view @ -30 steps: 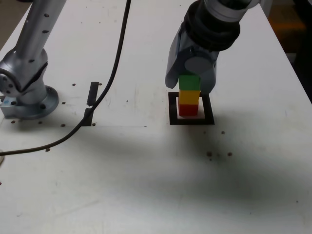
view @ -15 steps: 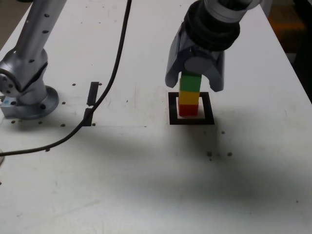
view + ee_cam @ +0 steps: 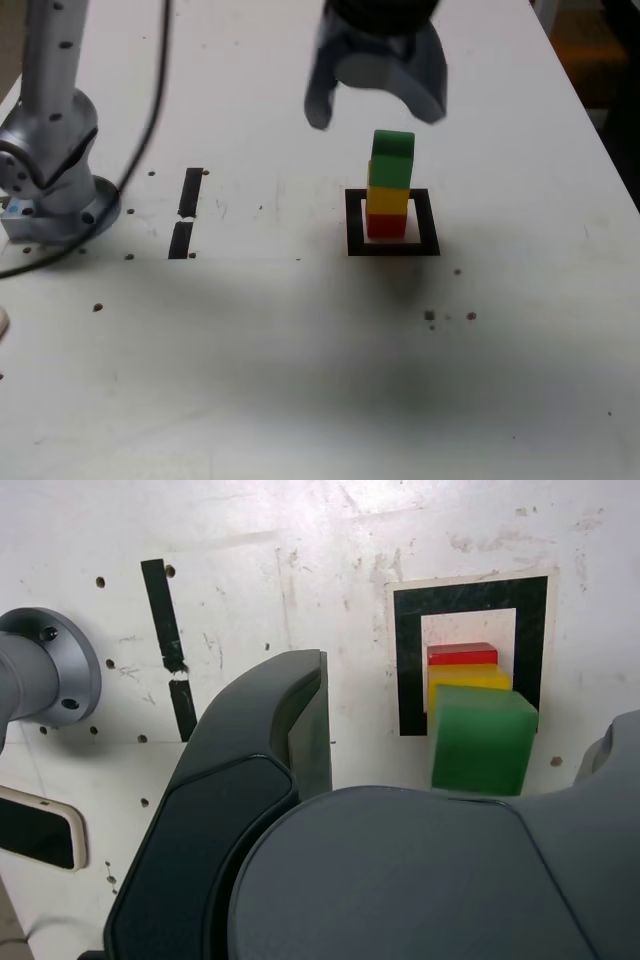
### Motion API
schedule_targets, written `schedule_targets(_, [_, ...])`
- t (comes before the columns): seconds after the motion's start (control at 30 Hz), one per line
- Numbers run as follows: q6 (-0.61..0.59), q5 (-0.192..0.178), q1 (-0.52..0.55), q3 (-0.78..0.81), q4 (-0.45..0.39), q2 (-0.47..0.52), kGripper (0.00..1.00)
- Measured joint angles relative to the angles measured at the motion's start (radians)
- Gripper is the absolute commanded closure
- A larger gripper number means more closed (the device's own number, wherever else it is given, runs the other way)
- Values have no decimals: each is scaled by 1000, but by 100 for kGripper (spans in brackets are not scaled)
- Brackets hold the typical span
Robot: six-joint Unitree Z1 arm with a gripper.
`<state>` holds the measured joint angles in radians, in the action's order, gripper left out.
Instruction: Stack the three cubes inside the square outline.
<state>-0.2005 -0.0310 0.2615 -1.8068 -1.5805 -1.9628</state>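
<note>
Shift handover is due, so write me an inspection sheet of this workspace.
Surface: white tabletop, scuffed, dotted with small holes; two short black tape strips.
Job's things: matte red cube inside the black square outline, matte yellow cube on it, matte green cube on top.
Clutter: dark-screened phone-like object with a pale rim.
Gripper: open, holding nothing.
Cables: dark cable by the arm base.
Surroundings: brownish area beyond the table edge.
</note>
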Motion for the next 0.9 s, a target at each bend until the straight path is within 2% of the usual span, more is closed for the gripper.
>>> schedule_targets(0.27, [32, 67, -13, 296, 199, 217, 0])
schedule_targets(0.37, [49, 97, -31, 405, 303, 299, 0])
schedule_targets(0.4, [49, 113, -37, 483, 380, 356, 0])
schedule_targets(0.5, [49, 141, -37, 596, 405, 438, 0])
schedule_targets(0.6, [52, 151, -37, 775, 422, 575, 0])
schedule_targets(0.8, [52, 187, -37, 990, 571, 736, 0])
schedule_targets(0.9, [55, 192, -37, 1116, 593, 724, 0])
